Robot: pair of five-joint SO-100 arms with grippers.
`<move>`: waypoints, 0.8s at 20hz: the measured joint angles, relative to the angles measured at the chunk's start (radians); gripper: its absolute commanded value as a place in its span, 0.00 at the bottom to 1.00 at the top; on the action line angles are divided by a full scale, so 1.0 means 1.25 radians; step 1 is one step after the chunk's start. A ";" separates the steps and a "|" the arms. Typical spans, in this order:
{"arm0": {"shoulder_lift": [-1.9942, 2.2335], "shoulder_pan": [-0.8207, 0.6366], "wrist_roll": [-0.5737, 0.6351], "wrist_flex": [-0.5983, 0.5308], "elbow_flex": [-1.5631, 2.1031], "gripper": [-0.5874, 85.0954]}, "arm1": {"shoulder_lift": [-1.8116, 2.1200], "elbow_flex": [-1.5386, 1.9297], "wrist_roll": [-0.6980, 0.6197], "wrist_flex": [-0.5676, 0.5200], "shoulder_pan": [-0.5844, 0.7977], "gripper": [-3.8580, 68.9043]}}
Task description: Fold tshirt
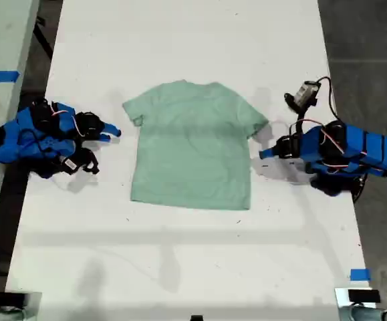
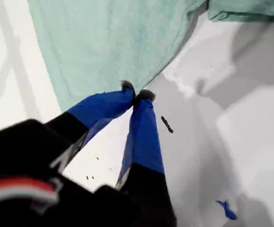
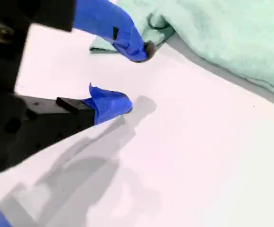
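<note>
1. The tshirt (image 1: 192, 150) lies flat on the desk (image 1: 180, 254), between both grippers.
2. My first gripper (image 2: 137, 93) has jaws together, empty, just short of the tshirt's hem.
3. My second gripper (image 3: 134, 78) has jaws apart, empty, a sleeve just ahead.

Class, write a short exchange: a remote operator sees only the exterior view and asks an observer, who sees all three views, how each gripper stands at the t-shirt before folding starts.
Operator: Is the gripper on the exterior view's right open?
Observer: No. That is my first gripper. Its wrist view shows the jaws shut, with the tips meeting right at the side edge of the tshirt.
Operator: And the one on the exterior view's left?
Observer: My second gripper is open. One fingertip is close by the sleeve, and only bare table shows between the jaws.
</note>
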 measured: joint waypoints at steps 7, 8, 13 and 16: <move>0.000 0.114 -0.075 0.006 -0.006 0.01 | -0.017 -0.088 0.465 0.029 -0.065 0.03; -0.001 0.112 -0.075 0.006 -0.006 0.01 | -0.029 -0.107 0.468 0.031 -0.071 0.03; -0.204 0.108 -0.059 -0.037 -0.129 0.01 | -0.215 -0.271 0.410 0.031 -0.031 0.03; -0.415 0.066 0.009 -0.036 -0.301 0.01 | -0.398 -0.432 0.312 0.038 0.028 0.03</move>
